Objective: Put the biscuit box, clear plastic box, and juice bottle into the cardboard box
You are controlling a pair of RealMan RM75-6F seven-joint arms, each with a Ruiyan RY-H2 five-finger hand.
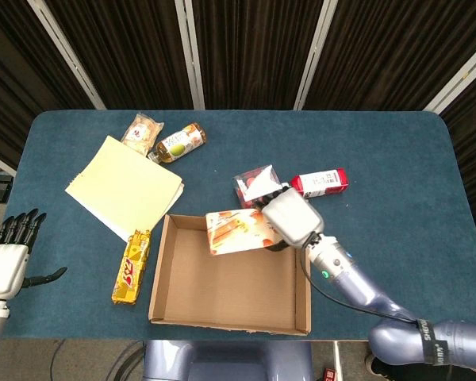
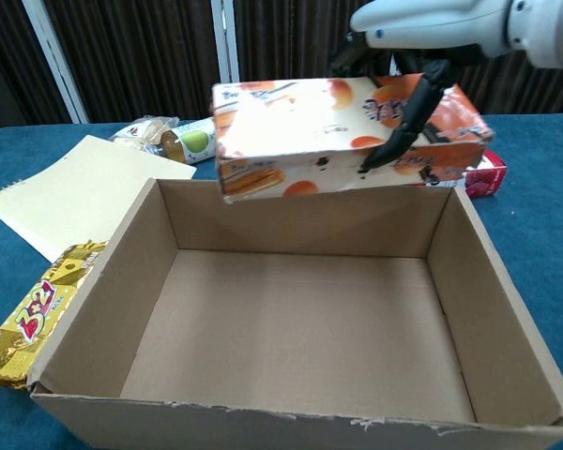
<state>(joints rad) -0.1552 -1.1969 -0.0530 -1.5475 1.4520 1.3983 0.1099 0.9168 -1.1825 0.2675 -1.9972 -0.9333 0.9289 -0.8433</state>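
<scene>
One item airborne — right hand grips biscuit box over cardboard box, frame centre; level it, lower, then release — left hand idle, fingers spread.

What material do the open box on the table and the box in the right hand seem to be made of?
The cardboard box looks like plain brown corrugated board, matte, with a frayed front edge. The biscuit box, held by the right hand, appears to be thin printed carton; its orange and white surface seems slightly glossy, though the sheen is hard to judge.
</scene>
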